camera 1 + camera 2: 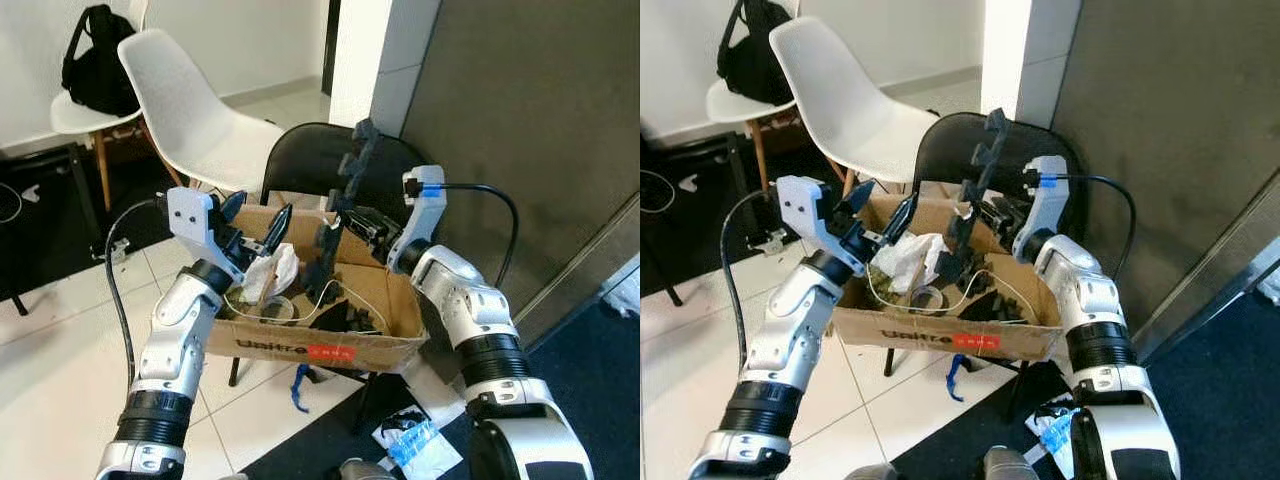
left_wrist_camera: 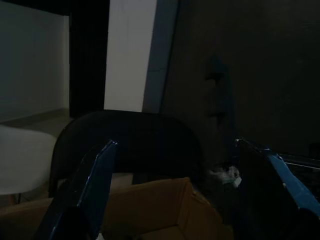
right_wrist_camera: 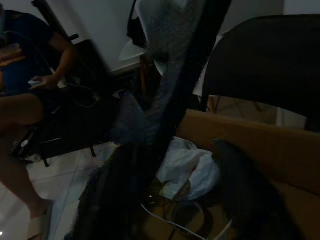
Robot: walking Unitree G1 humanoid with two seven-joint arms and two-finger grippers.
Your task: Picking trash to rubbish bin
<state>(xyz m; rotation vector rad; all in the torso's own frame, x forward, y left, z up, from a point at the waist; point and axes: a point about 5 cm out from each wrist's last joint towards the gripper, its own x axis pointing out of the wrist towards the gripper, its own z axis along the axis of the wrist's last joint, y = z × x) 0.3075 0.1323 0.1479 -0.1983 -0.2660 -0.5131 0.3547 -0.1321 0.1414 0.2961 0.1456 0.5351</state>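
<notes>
Over the cardboard box [image 1: 300,345], right gripper [image 1: 335,225] lets go of a long black notched strip [image 1: 350,180]; left gripper [image 1: 255,225] gapes.

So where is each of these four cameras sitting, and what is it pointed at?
Left eye, right eye: on the head, looking down at the cardboard box on a black chair; both arms show.
Left wrist: along the open left hand, over the box towards the chair.
Right wrist: along the right hand letting go of a long black piece, into the box.
All share the box.

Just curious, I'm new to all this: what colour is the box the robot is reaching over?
The cardboard box is plain brown, with a red label on its front; clearest in the left eye view.
</notes>
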